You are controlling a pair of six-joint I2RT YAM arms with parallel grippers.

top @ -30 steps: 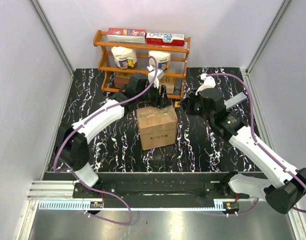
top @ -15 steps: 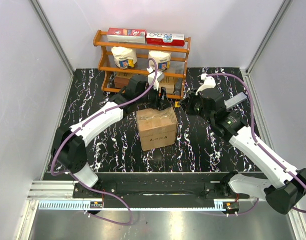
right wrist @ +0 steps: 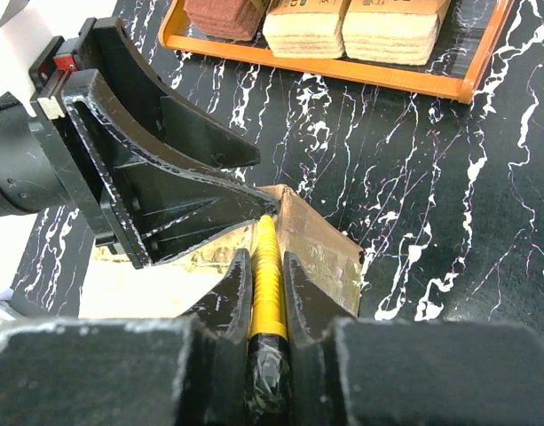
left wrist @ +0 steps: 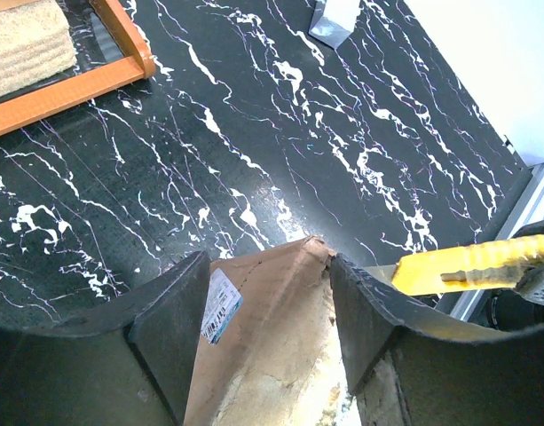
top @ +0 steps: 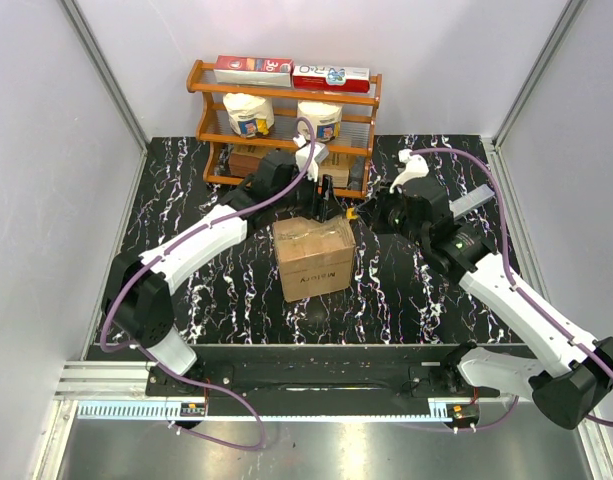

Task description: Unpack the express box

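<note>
A: What does the table (top: 171, 185) look like?
B: It's black with white marble veins and reaches pale, plain walls (top: 456, 70) on three sides.
A: Is there any furniture?
B: There's an orange wooden rack (top: 276, 95) with tiers, standing at the back by the far wall.
A: What else is there?
B: Metal posts (top: 108, 80) rise at the back corners, and a silver rail (top: 106, 385) runs along the near edge. The light is soft and even.
</note>
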